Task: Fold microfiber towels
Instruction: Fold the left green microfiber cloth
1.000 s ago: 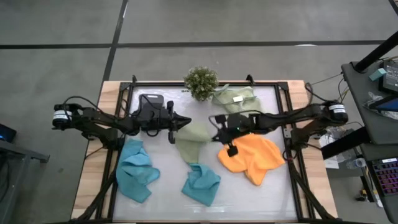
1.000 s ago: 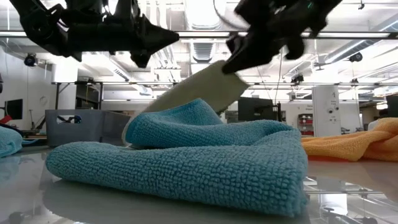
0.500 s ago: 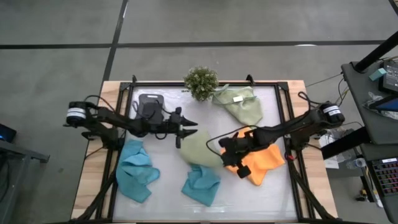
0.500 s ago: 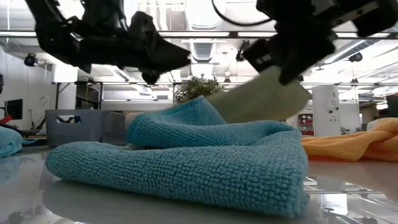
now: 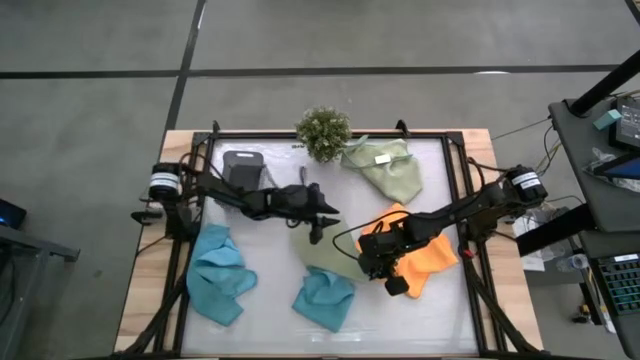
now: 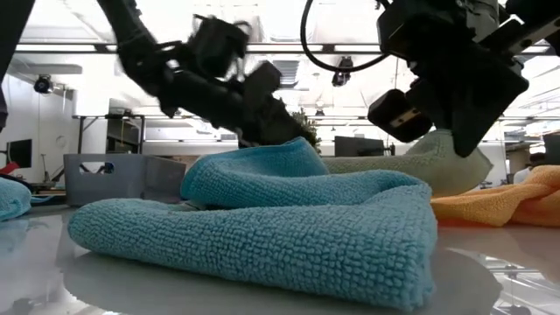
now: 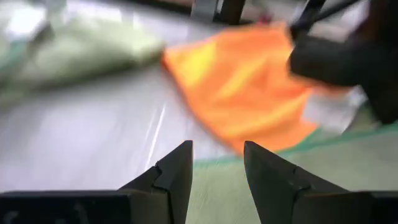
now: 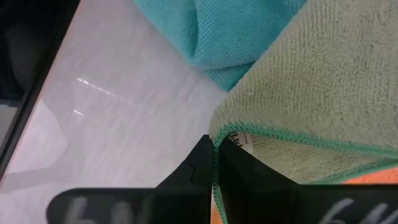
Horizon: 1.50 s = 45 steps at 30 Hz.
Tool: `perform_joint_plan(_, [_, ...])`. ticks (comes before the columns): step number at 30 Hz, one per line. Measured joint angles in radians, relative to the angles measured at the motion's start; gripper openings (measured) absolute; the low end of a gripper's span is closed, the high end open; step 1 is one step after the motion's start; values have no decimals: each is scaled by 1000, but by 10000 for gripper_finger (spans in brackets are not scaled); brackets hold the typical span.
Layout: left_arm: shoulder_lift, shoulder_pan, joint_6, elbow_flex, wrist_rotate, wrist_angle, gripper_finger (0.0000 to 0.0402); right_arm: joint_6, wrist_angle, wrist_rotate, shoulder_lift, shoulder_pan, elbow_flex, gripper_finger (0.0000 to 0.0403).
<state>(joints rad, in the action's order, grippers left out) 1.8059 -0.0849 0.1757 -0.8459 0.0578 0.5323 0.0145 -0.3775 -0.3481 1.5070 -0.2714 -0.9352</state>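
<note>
Now left end effector (image 5: 322,218) hovers open and empty over sage-green towel (image 5: 325,247), about to take hold. Right end effector (image 5: 372,262) pinches towel's hem, having dragged it down onto tabletop (image 5: 270,300) beside orange towel (image 5: 428,252). Fold likely half-made; left gripper closing on the towel comes next.

A towel (image 5: 325,250) lies mid-table, between plant (image 5: 323,131) behind and another towel (image 5: 324,298) in front.

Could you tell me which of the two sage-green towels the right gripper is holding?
The middle sage towel, pinched by the right gripper; the tagged towel lies untouched by the plant.
</note>
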Motion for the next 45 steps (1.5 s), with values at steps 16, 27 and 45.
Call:
perform_joint_plan(16, [45,-12,-27,-148,-4,-386,129,12,-1,8,0,1,0,9])
perform_joint_plan(27, [43,33,-128,-148,46,-418,13,10,-1,43,0,1,0,9])
perform_joint_plan(45, [-374,184,-552,-65,-287,-518,1,-67,-47,380,-49,4,2,8])
